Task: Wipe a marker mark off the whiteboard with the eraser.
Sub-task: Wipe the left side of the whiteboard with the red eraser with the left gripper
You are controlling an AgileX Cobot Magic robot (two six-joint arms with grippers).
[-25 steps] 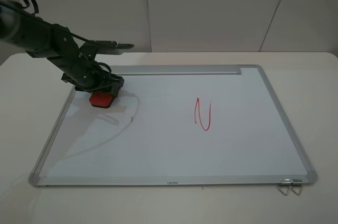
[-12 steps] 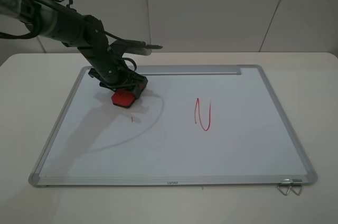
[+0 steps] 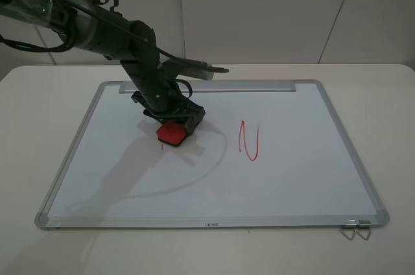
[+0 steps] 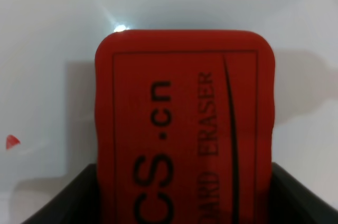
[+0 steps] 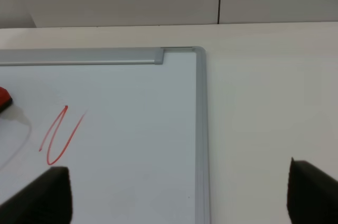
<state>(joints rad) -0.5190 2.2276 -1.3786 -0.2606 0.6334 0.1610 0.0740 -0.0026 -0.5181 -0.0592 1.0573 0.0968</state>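
Observation:
The whiteboard (image 3: 292,178) lies flat on the table, its tray strip (image 3: 246,86) along the far edge. My left gripper (image 3: 176,121) is shut on the red eraser (image 3: 172,133), pressing it down on the board left of centre; the left wrist view shows the eraser (image 4: 185,123) between the dark fingers (image 4: 63,200). No wide zigzag mark shows; only a tiny red speck (image 3: 161,146) sits just left of the eraser, the same speck (image 4: 11,141) appearing in the left wrist view. My right gripper (image 5: 179,203) is open and held high, facing the board's far right corner.
A narrow red looped "N"-like squiggle (image 3: 249,140) is drawn right of the eraser, and the squiggle (image 5: 59,137) shows in the right wrist view too. A metal binder clip (image 3: 355,228) hangs at the board's near right corner. The board's frame (image 5: 201,129) borders bare table.
My left arm has slid the eraser rightward and slightly nearer across the board, from the far left corner area up to the small red speck. The squiggle is unchanged.

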